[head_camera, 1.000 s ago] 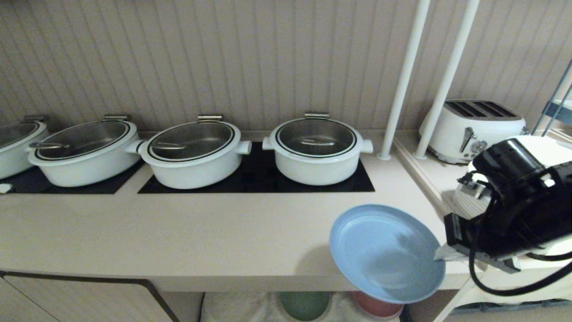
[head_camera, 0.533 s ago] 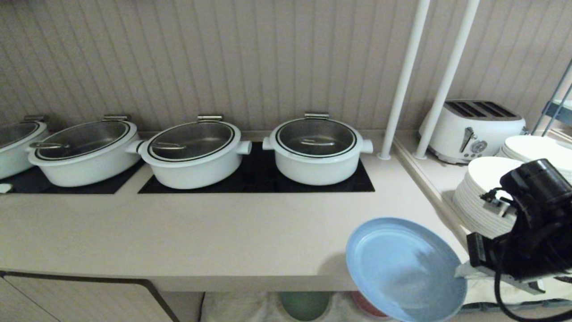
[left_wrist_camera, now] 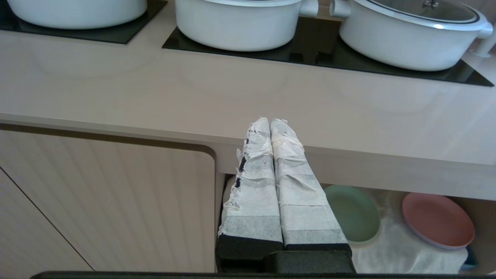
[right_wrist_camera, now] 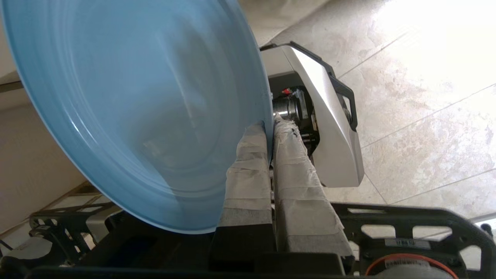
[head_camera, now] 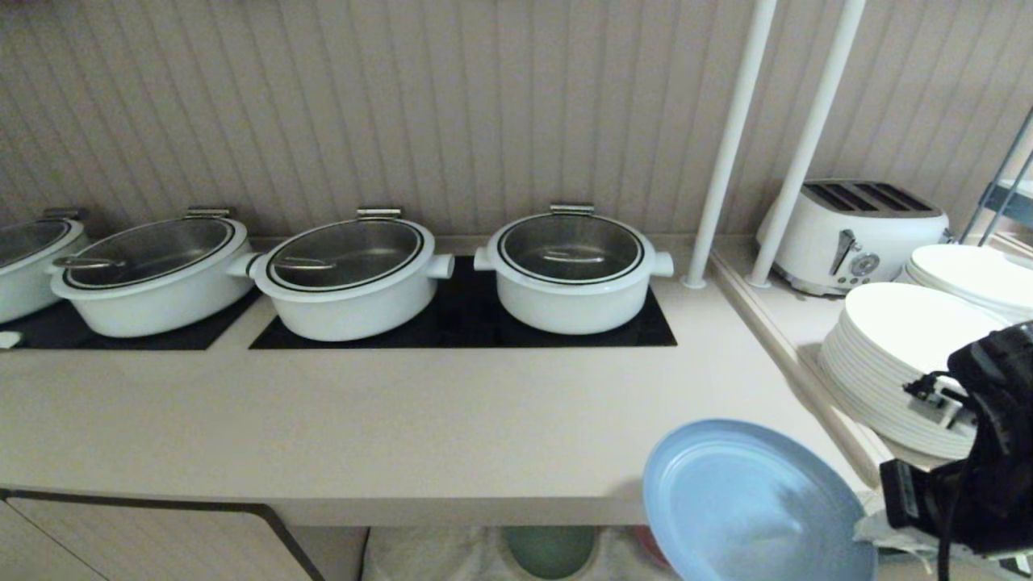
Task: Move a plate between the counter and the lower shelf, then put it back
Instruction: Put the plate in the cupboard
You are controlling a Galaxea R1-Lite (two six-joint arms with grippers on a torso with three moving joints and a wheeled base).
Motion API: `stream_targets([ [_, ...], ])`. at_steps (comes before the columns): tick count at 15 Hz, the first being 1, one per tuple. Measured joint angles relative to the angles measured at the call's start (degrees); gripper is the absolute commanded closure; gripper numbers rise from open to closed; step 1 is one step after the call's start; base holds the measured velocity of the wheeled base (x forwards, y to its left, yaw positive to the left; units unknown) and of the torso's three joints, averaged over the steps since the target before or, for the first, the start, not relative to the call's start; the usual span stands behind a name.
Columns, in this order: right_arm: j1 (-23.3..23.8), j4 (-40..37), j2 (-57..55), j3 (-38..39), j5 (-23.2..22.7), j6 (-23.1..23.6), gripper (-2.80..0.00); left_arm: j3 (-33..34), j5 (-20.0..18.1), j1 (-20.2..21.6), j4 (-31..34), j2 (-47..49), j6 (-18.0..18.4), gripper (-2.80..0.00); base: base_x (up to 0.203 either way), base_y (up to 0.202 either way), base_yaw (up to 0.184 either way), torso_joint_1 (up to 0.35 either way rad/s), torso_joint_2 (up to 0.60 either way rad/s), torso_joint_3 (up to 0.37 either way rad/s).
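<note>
The right end effector (right_wrist_camera: pixel 270 131) pinches the rim of the light-blue plate (head_camera: pixel 754 504), which hangs tilted in the air off the front edge of the desk (head_camera: pixel 387 428), above the lower shelf (left_wrist_camera: pixel 407 248). With only an edge pinch, the plate could swivel or slip out, or knock the desk edge going under. The left end effector (left_wrist_camera: pixel 270 124) is parked, pressed together

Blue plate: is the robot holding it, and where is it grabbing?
Yes. The right gripper pinches the blue plate by its rim, at the edge. The left gripper holds nothing.
</note>
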State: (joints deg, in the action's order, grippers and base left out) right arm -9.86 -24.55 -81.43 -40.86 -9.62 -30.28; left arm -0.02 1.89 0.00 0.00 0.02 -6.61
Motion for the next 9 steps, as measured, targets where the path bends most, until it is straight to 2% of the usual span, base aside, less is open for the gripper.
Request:
stream_targets([
  [5,0.05,0.16,5.09,5.39,0.02,-0.01,0.00,0.00,0.01,0.00,0.00,0.00,-0.02,0.00,0.000,0.000,0.000,0.000,0.00,0.000],
  [9,0.03,3.11,9.25,10.68,-0.09,-0.23,0.00,0.00,0.01,0.00,0.00,0.00,-0.02,0.00,0.000,0.000,0.000,0.000,0.00,0.000],
])
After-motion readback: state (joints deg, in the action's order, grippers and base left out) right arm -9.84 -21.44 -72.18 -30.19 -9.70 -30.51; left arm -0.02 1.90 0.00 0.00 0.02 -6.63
